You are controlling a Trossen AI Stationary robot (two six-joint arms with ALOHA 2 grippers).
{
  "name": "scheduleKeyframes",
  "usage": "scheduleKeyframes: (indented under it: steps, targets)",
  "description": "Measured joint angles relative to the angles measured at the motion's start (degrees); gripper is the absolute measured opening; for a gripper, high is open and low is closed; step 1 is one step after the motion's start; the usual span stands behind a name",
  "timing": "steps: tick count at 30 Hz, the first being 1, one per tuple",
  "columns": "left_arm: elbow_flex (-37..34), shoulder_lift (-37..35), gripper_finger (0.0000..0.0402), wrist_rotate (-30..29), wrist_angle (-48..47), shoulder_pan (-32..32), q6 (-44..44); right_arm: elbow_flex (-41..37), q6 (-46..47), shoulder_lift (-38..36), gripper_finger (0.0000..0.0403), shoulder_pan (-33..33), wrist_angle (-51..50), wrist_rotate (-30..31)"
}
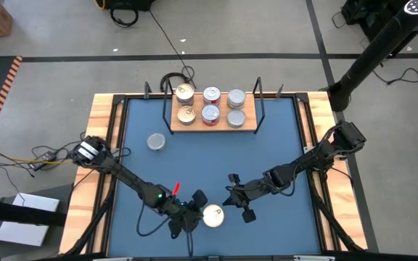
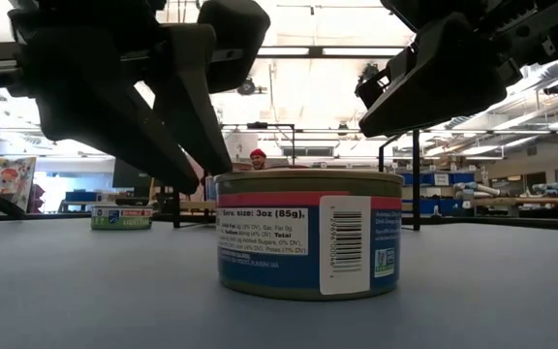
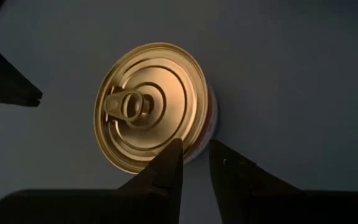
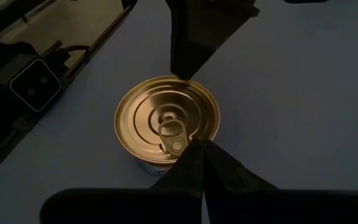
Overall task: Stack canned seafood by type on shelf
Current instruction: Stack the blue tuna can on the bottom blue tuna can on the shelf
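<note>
While the right claw (image 4: 199,163) hangs closed, the left claw (image 3: 194,165) stands slightly parted beside a gold-topped can (image 3: 151,106).

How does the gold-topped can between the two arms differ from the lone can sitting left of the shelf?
The gold-topped can sits near the table's front edge, with both grippers beside it; the lone can sits farther back, with no gripper near. The front can's lid is gold; the lone one's is silver. The front can's label is blue with a red band; the lone can's looks green and white. Both stand upright on the table, off the shelf.

Blue table (image 1: 281,138): shelf (image 1: 247,127) at 12 o'clock holding six cans; silver can (image 1: 156,141) at 10; gold-topped can (image 1: 213,215) at 6.
</note>
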Motion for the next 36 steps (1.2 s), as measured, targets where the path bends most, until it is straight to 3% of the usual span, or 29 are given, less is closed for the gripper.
scheduleKeyframes:
  steps: [16, 26, 36]
  targets:
    - [0.0, 1.7, 0.0074, -2.4, 2.1, 0.0, 2.7, 0.0, 0.0, -2.2, 0.0008, 0.2, -0.5, -1.1]
    - [0.0, 1.7, 0.0007, -4.3, 2.2, 0.0, 2.4, 0.0, 0.0, -7.0, 0.0009, 0.2, -3.4, -1.1]
    - [2.7, 1.7, 0.0002, -5.2, -0.6, 0.4, -9.7, 0.0, 0.3, -13.7, 0.0009, 0.2, -8.4, -1.1]
